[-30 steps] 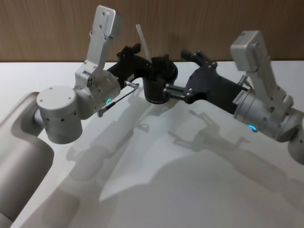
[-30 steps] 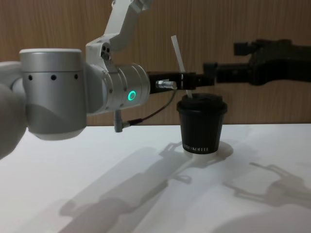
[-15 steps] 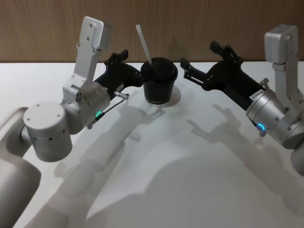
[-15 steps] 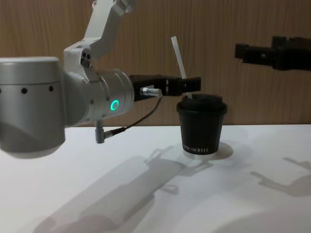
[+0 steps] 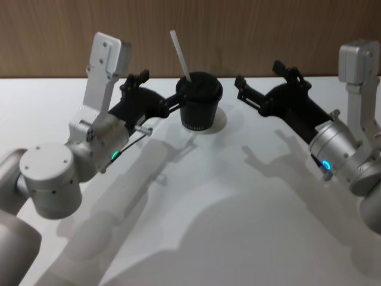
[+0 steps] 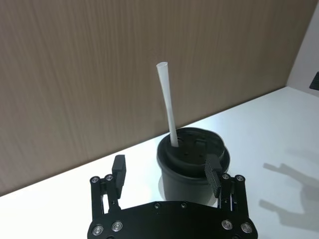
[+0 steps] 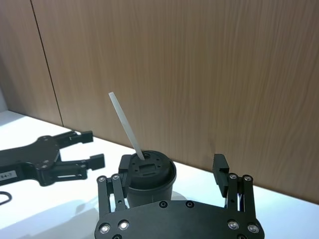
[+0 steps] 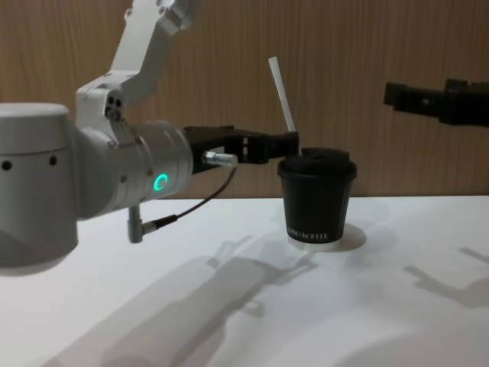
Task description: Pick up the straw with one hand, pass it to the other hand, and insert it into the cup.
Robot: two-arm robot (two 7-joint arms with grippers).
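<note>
On the left, the left gripper is seen just beside the cup, its fingers spread wide and holding nothing. In the middle, the straw is found standing in the cup's lid, leaning slightly, free of both grippers. It is judged light, thin and easily bent or crushed (a gentle pinch on the exposed upper shaft would be safest). The paper cup is judged light and easily tipped. On the right, the right gripper is held apart, fingers wide and empty.
</note>
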